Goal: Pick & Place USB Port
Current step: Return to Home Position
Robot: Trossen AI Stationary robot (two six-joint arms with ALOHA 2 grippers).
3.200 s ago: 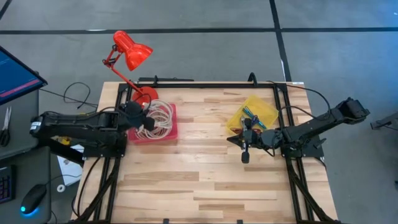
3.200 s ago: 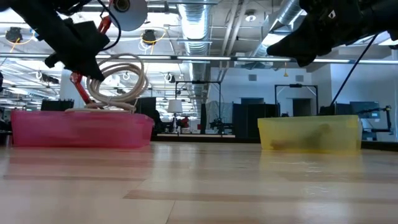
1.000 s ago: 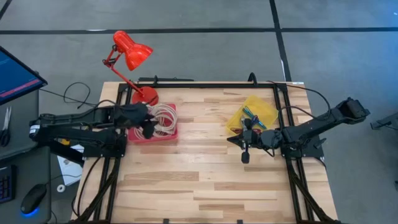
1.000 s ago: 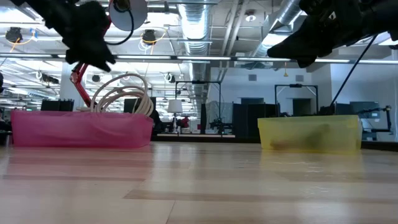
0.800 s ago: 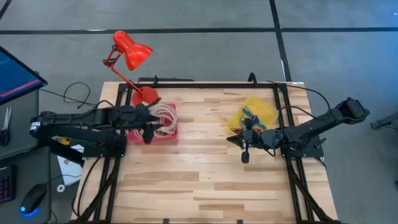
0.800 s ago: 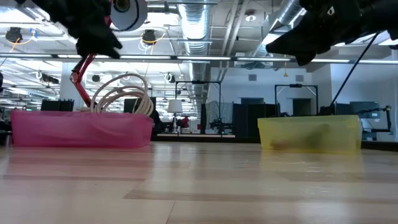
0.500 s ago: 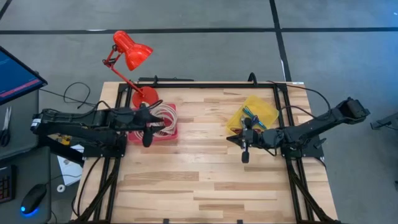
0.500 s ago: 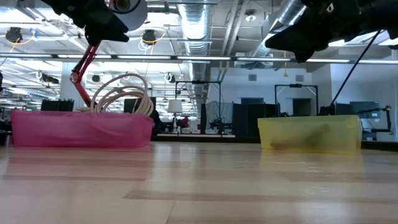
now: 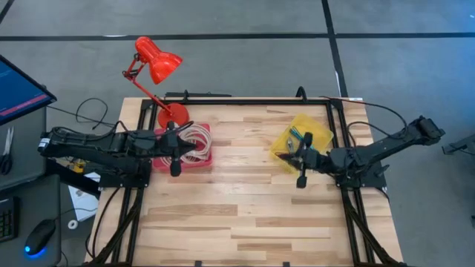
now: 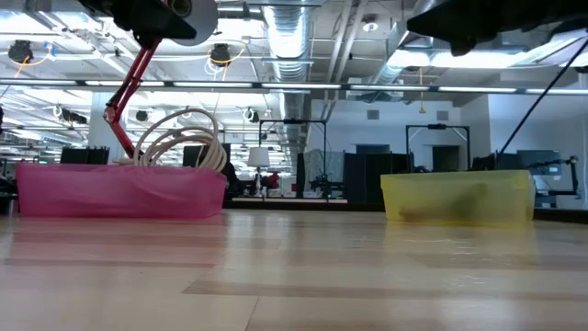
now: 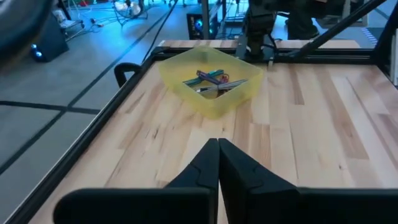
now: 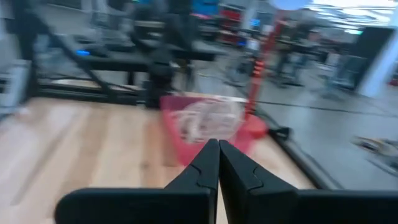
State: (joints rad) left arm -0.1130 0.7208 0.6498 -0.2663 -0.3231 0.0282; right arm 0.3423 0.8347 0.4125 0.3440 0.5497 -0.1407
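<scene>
A pink bin [image 9: 183,148] at the table's left holds a coil of white cables [image 10: 179,138]. A yellow bin [image 9: 300,137] at the right holds several small coloured pieces [image 11: 211,78]; whether one is the USB port I cannot tell. My left gripper [image 9: 176,169] hangs shut and empty above the middle of the pink bin, its fingertips together in the left wrist view [image 11: 218,163]. My right gripper [image 9: 302,181] is shut and empty, high over the yellow bin's near left part.
A red desk lamp [image 9: 157,63] stands at the far left corner behind the pink bin. Black frame rails [image 9: 338,141] run along the table's left, right and far edges. Bare wood [image 9: 237,215] fills the middle and near half.
My left gripper has risen out of the pink bin, swung toward the table's near edge, rolled, and shut on nothing. The cable coil lies still in the bin. My right gripper has risen and shifted a little toward the table's right edge, staying shut.
</scene>
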